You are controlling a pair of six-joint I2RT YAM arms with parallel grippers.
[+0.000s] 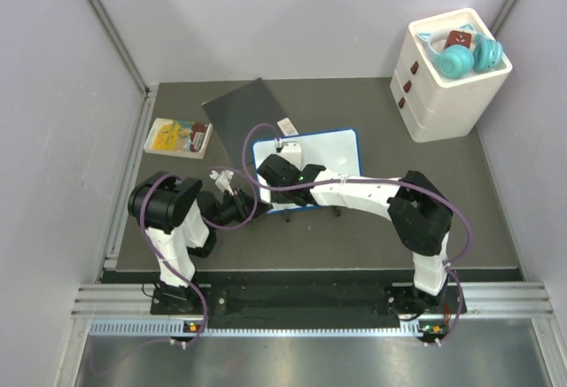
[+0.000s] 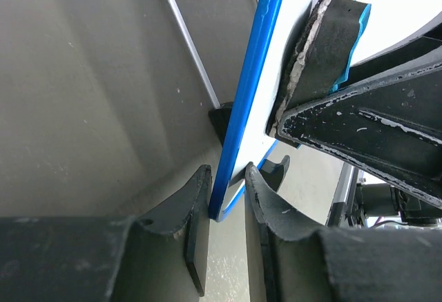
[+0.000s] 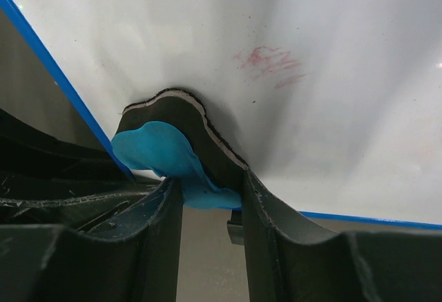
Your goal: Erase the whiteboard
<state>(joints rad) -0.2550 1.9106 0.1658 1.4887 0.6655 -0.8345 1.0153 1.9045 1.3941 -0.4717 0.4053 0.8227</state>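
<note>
While right fingers [image 3: 259, 205] clamp blue-backed black felt eraser pad [image 3: 155, 153] against small blue-framed white whiteboard [image 1: 332, 152], mid dark surface [image 1: 354, 245], left fingers [image 2: 197, 195] pinch its frame. Wiping step in hand; faint red smear [image 3: 269, 63] left. Next: sweep pad over it.

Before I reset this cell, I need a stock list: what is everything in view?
whiteboard: one, white with blue frame, centre, faint red smudge on it
eraser: one, blue and black, pressed on the whiteboard
sheet: one, dark grey, behind the whiteboard
packet: one, yellow and white, far left
tag: one, white, at the whiteboard's far edge
drawer unit: one, white, back right
headphones: one pair, teal, in the drawer unit's top
left arm: one, black and white, jaws clamped on the whiteboard's edge
right arm: one, same colours, jaws holding the eraser
</note>
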